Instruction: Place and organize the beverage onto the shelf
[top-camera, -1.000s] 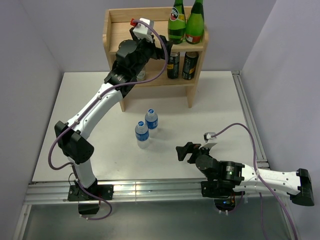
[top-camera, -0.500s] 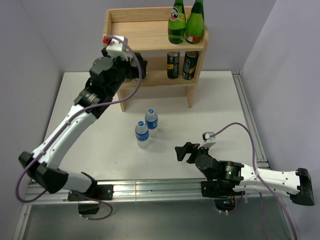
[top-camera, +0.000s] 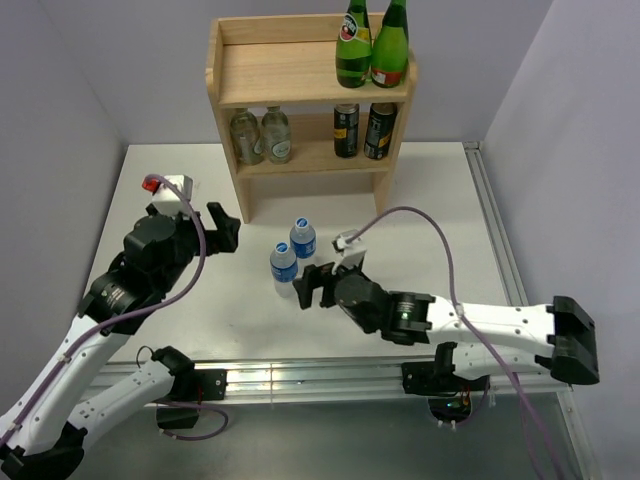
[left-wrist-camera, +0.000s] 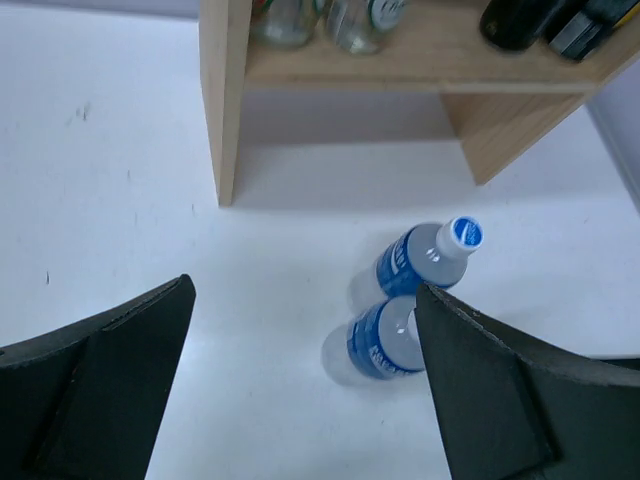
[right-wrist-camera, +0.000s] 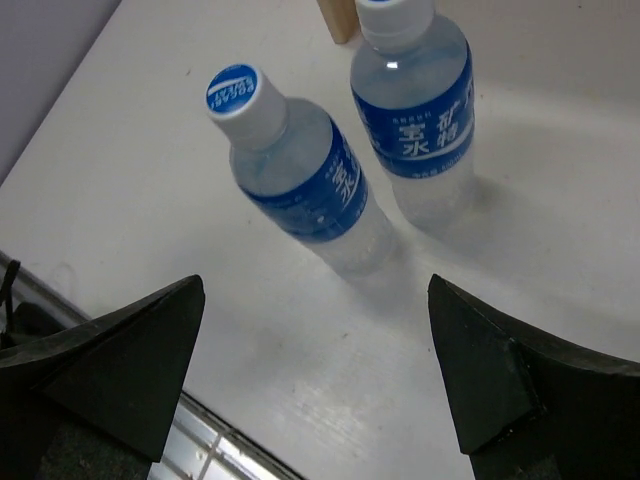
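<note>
Two small water bottles with blue labels and white caps stand side by side on the white table, the far one (top-camera: 303, 238) and the near one (top-camera: 284, 268). My right gripper (top-camera: 309, 286) is open and empty just right of the near bottle. In the right wrist view both bottles (right-wrist-camera: 300, 185) (right-wrist-camera: 414, 130) lie ahead of the open gripper (right-wrist-camera: 315, 290). My left gripper (top-camera: 227, 228) is open and empty, left of the bottles; they show ahead in its wrist view (left-wrist-camera: 420, 262) (left-wrist-camera: 375, 342). The wooden shelf (top-camera: 290, 75) stands at the back.
Two green glass bottles (top-camera: 371, 48) stand at the right of the shelf's top board. On the lower tier are two clear bottles (top-camera: 260, 136) at the left and two dark cans (top-camera: 363, 130) at the right. The shelf's left side panel (left-wrist-camera: 222, 100) stands beyond my left gripper.
My left arm has pulled back from the shelf's lower tier toward the near left, and two clear bottles now show there. My right arm has swung from the near right up to the water bottles.
</note>
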